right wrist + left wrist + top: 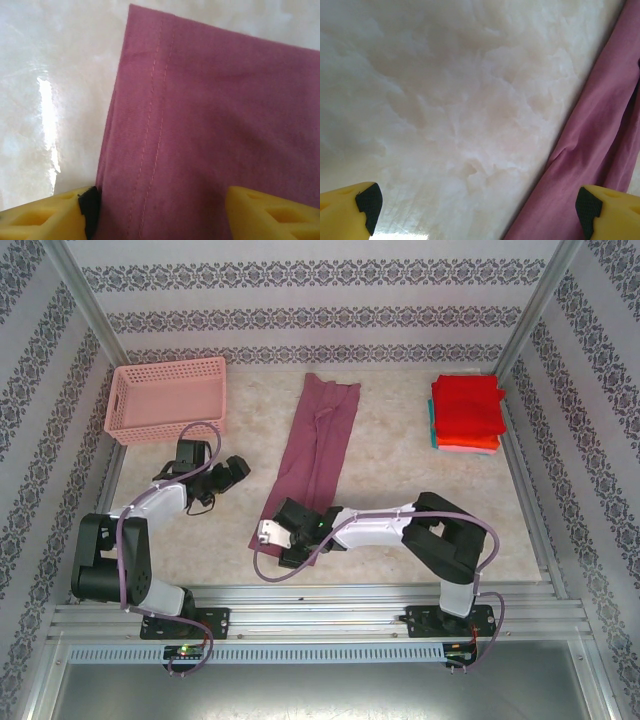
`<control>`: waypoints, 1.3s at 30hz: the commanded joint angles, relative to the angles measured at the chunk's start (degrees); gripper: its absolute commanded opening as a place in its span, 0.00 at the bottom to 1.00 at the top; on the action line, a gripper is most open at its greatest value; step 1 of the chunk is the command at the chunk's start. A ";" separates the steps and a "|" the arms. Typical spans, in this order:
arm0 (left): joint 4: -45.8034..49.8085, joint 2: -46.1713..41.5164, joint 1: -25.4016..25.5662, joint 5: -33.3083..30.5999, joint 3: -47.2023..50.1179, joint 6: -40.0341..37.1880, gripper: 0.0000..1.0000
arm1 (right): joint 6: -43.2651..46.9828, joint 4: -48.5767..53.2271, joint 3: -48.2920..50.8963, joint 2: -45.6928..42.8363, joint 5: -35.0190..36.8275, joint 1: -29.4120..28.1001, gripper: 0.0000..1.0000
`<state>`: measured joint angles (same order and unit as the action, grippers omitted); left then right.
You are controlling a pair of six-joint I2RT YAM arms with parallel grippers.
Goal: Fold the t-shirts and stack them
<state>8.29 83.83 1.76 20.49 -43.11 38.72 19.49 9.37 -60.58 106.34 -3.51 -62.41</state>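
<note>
far left, the basket [165, 398] sits at the desk's [400, 470] back edge; your left gripper [235, 472] hangs wide open over bare desk, just left of the maroon shirt [318, 455], a long strip mid-desk; your right gripper [160, 215] straddles its near hem corner, jaws apart, cloth flat between; the folded stack [467, 412] lies far right.

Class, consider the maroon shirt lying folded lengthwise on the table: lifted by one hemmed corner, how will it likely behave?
The maroon shirt would probably hang limp: it lies flat with soft creases. Its thin knit, seen at the stitched hem, suggests lightness. Pushed, it would likely bunch on the table rather than slide.
</note>
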 commanded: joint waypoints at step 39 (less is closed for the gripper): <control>-5.64 1.00 0.70 2.67 0.93 -1.09 1.00 | 9.70 26.14 -6.10 -14.06 -3.07 9.60 0.00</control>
<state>4.45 84.07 1.91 22.50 -41.78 38.72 24.75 32.14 -63.29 91.98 -8.36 -54.85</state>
